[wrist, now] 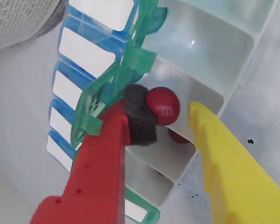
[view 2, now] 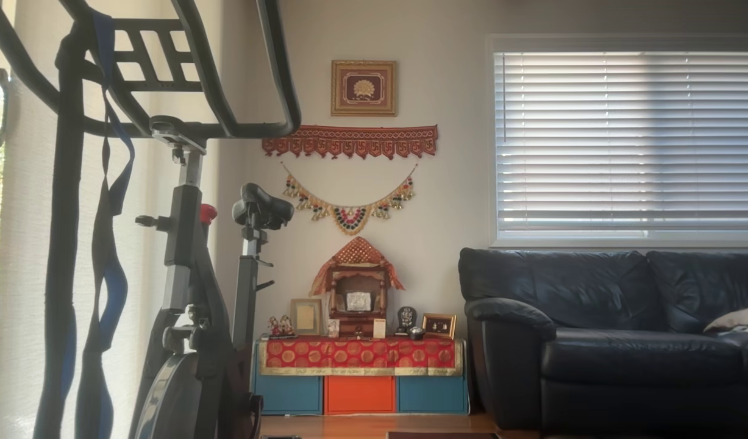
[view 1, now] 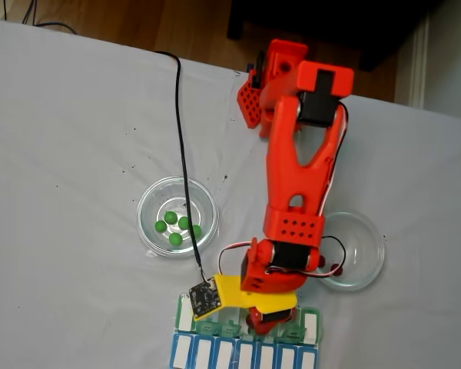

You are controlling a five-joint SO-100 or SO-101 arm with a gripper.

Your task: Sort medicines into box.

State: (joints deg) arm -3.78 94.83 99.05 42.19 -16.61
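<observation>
In the wrist view a dark red medicine ball rests against the black foam pad of my red finger, above an open compartment of the green box. The yellow finger stands a small gap away from the ball, so my gripper is open. A second red ball lies in the next compartment. A raised green lid stands at the left. In the fixed view my gripper hangs over the middle of the box, and several green balls lie in a glass dish.
The blue row of compartments adjoins the box on the left in the wrist view and runs along the bottom edge in the fixed view. A second glass dish stands right of the arm. A black cable crosses the white table.
</observation>
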